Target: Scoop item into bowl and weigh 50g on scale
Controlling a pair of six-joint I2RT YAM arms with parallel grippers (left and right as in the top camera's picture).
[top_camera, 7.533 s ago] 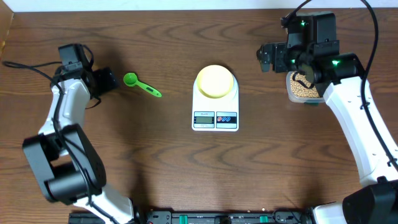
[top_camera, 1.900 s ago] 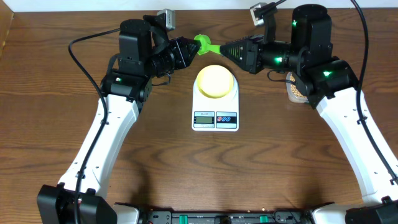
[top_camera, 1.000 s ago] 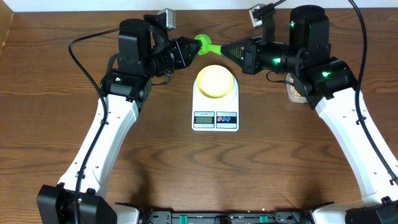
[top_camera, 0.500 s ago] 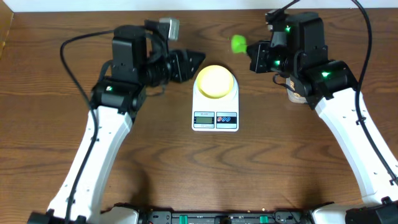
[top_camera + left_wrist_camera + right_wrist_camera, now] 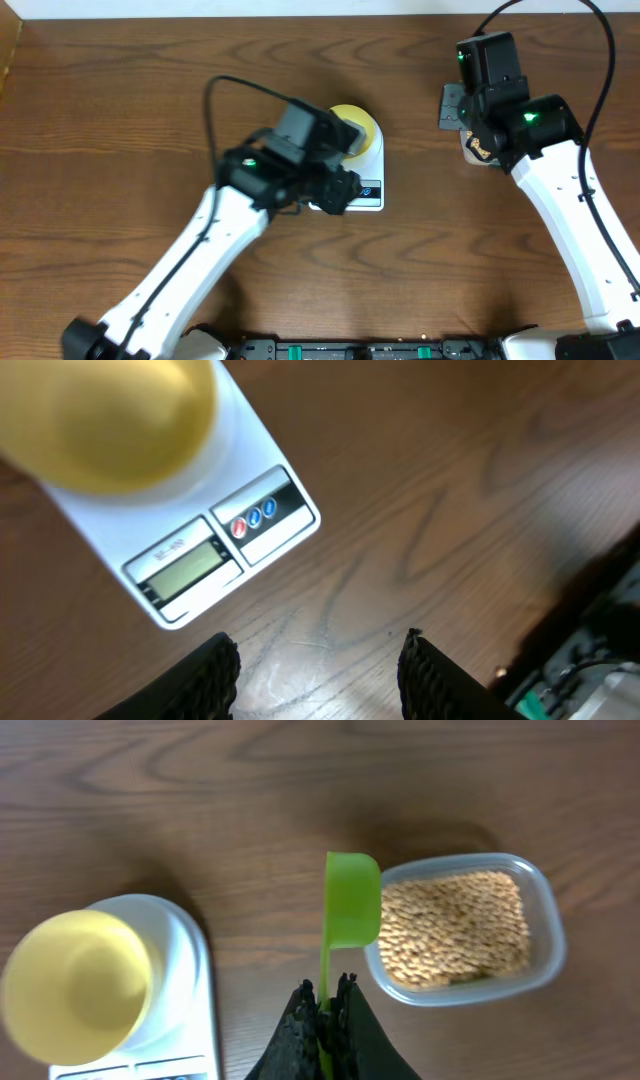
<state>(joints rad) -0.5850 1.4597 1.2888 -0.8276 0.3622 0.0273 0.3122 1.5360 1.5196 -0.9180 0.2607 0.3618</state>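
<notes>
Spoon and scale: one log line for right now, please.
right gripper: shut on spoon, scoop empty, by tub of beans | left gripper: open, empty, near scale | bowl: on scale, empty | display: unreadable

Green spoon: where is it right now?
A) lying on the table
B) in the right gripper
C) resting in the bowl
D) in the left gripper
B: in the right wrist view the right gripper is shut on the handle of the green spoon, its scoop beside the tub of beans.

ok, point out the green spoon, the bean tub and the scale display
green spoon [image 5: 351, 900], right wrist view, on the scoop
bean tub [image 5: 548, 935], right wrist view, on its right wall
scale display [image 5: 185, 563], left wrist view, middle of the screen
</notes>
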